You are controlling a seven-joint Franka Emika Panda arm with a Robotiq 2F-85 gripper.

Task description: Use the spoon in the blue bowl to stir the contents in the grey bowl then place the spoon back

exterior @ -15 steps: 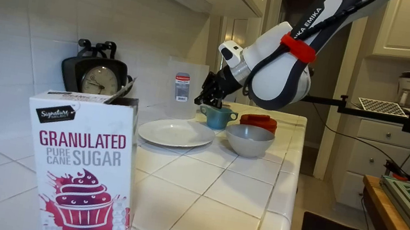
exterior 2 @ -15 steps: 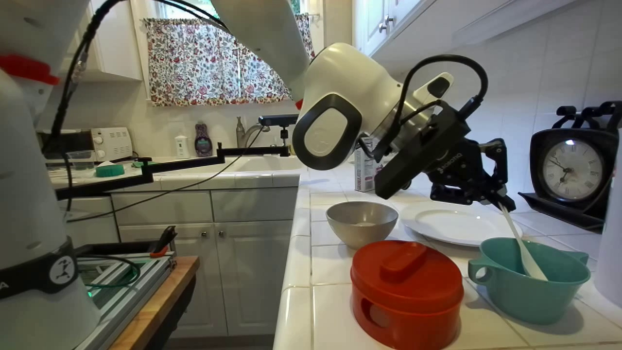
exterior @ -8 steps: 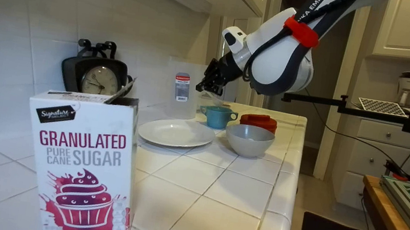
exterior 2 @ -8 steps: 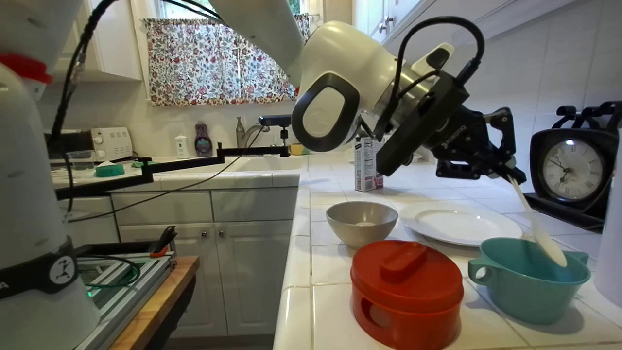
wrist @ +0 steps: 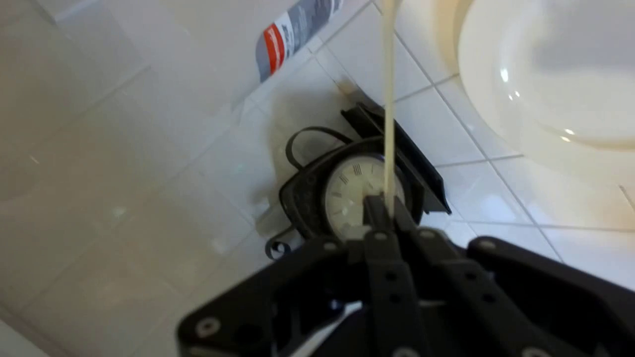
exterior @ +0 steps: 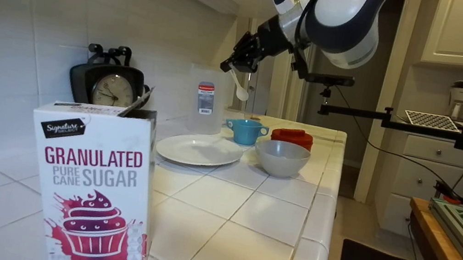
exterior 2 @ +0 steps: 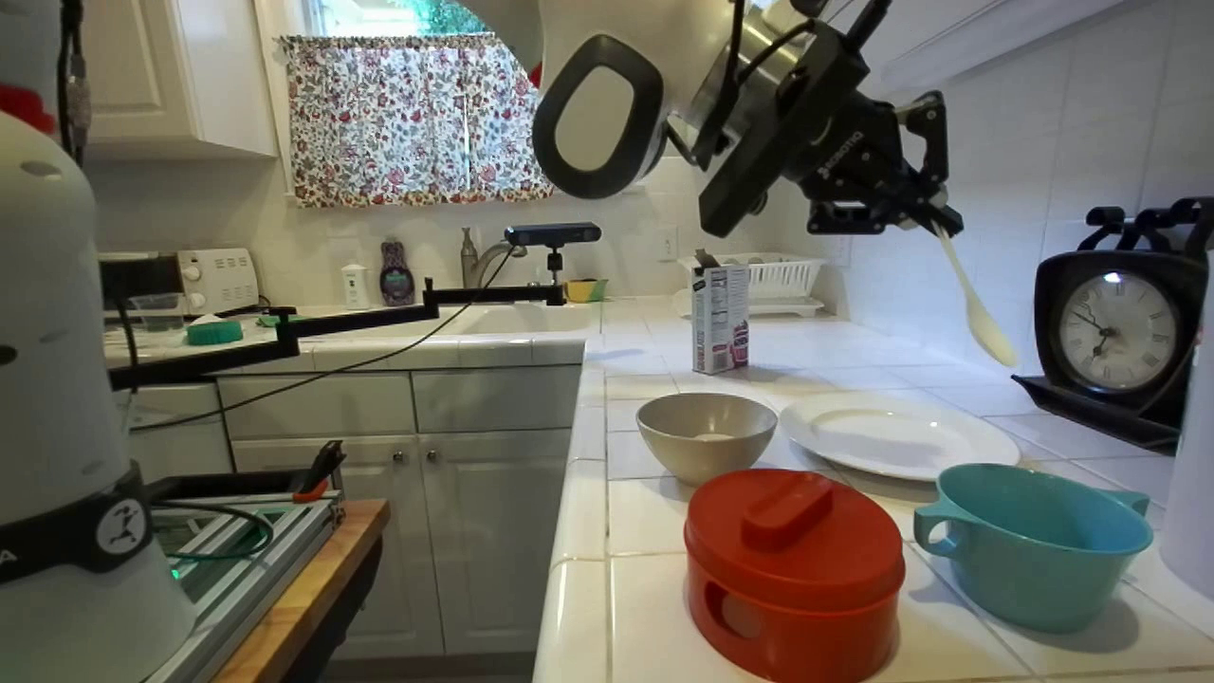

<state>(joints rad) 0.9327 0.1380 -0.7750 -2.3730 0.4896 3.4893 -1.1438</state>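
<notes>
1. L to R in an exterior view: grey bowl (exterior 2: 702,446) is seen upright on tiled surface (exterior 2: 650,607).
2. Red lidded pot (exterior 2: 797,598) is set nearer cam.
3. White plate (exterior 2: 901,432) is laid flat near grey bowl.
4. Tool (exterior 2: 939,220) is held well above surface, clenched on handle end of pale spoon (exterior 2: 982,318).
5. Spoon is held tilted in midair, scoop end down.
6. Blue bowl (exterior 2: 1034,574), 2-handled, is seen upright on surface, rim lower than spoon in both exterior views; if directly under, can't be told.
7. Clock (exterior 2: 1112,332) is stood beyond blue bowl.
</notes>
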